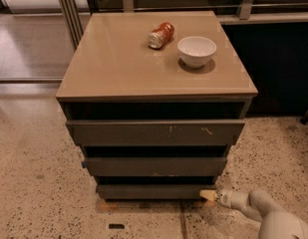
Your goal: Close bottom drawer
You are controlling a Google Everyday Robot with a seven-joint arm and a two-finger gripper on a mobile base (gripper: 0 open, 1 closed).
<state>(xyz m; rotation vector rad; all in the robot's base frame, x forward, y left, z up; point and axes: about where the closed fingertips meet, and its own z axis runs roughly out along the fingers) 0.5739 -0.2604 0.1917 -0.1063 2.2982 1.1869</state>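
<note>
The bottom drawer (153,190) is the narrowest, plain dark grey-brown front at the foot of the cabinet. A dark gap shows above it under the mid-width drawer front (154,166). The widest front (156,132) with white scratch marks sits on top of those. My gripper (209,195) comes in low from the lower right, its pale tip at the right end of the bottom drawer's front, touching or nearly touching it. The white arm (273,218) trails to the lower right corner.
The cabinet's tan top (118,63) carries a red can (160,35) lying on its side and a white bowl (197,51). Speckled floor (39,183) surrounds the cabinet. Metal posts (69,9) stand at the back left. A dark panel (278,68) stands at the right.
</note>
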